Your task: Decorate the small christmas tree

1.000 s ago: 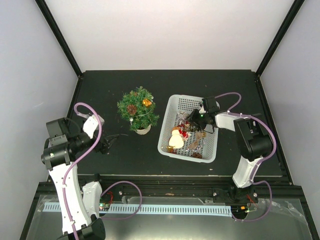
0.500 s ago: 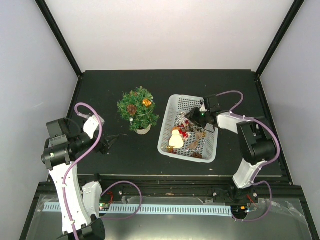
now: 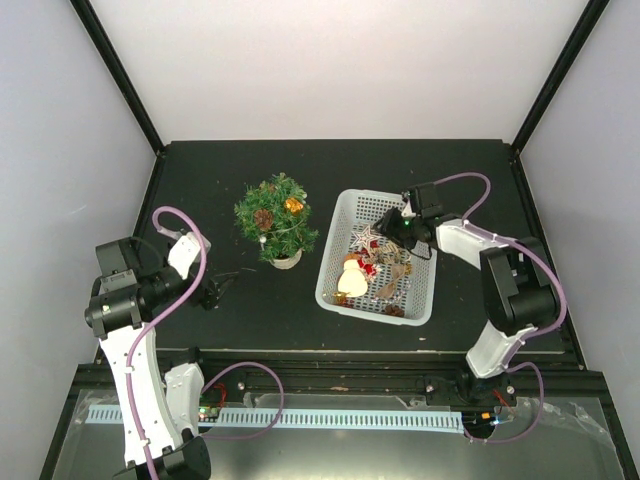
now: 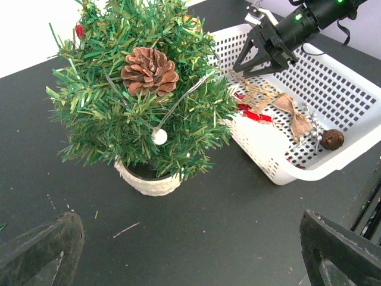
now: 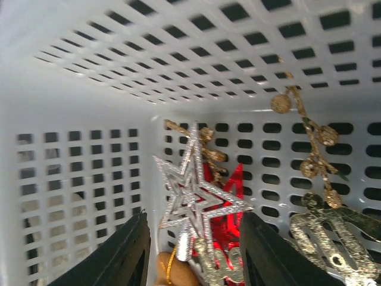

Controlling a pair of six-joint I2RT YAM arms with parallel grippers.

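**Green tree on the black bench, both sets of jaws open**

Green and bushy, the small christmas tree (image 3: 276, 222) stands upright in its round white pot (image 4: 149, 182) on the bench (image 3: 200, 180), left of centre and just beside the white basket (image 3: 328, 262). It already carries a brown pine cone (image 4: 149, 70) near the top, a gold ornament (image 3: 293, 204) on the side towards the basket, a small red piece at the upper left in the left wrist view, and a thin wire ending in 1 white bead (image 4: 159, 137).

The basket lies to the tree's right, apart from the pot. In it are a silver glitter star (image 5: 196, 196), a red piece (image 4: 256, 114), a burlap bow (image 4: 296, 116), a small brown cone (image 4: 331, 139), a gold beaded sprig (image 5: 309, 149) and a cream figure (image 3: 352, 278).

The right jaws reach into the far end of the basket and are spread apart. In the right wrist view their 2 fingers (image 5: 119, 256) stand either side of the star without clamping it.

The left jaws hang high over the bench, near and to the left of the tree, facing it. Their fingers (image 4: 41, 250) are wide apart and grip nothing.
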